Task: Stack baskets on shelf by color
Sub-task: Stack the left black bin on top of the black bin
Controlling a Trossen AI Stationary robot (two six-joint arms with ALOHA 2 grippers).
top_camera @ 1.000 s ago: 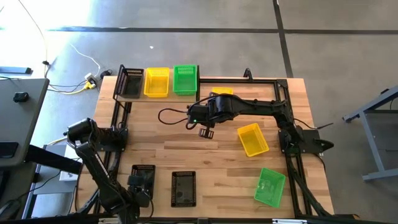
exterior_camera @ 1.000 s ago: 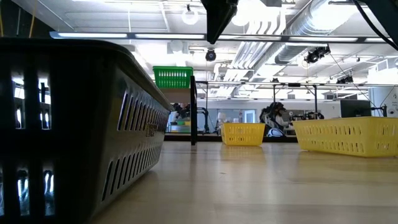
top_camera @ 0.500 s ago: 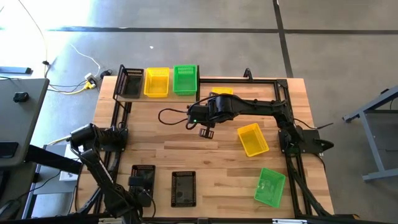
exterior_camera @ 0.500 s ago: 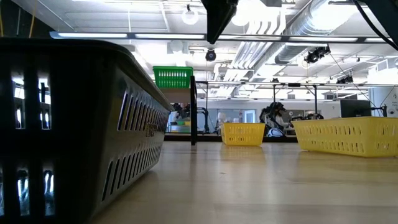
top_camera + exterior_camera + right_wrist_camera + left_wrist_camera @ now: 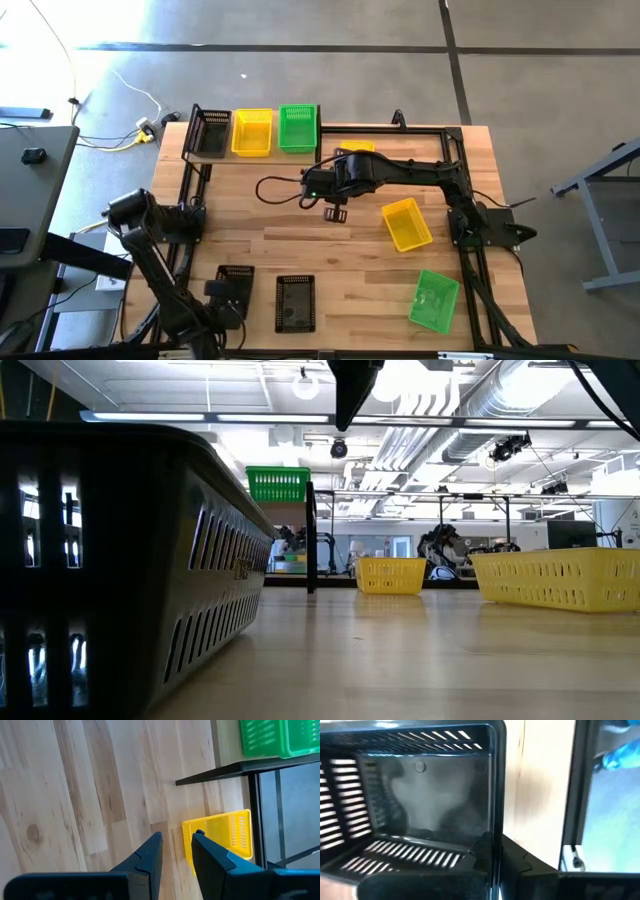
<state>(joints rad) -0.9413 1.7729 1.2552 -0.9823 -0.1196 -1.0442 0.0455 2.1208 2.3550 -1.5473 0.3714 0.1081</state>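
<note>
The black basket [image 5: 233, 284] at the lower left of the high view has shifted slightly and now sits askew, the left claw [image 5: 217, 292] having closed on its rim. A second black basket [image 5: 295, 302] lies beside it on the counter [image 5: 300, 230]. The shelf [image 5: 213, 148] at upper left carries black, yellow and green baskets. The right claw [image 5: 334, 212], fingers slightly apart and empty, hovers mid-frame
</note>
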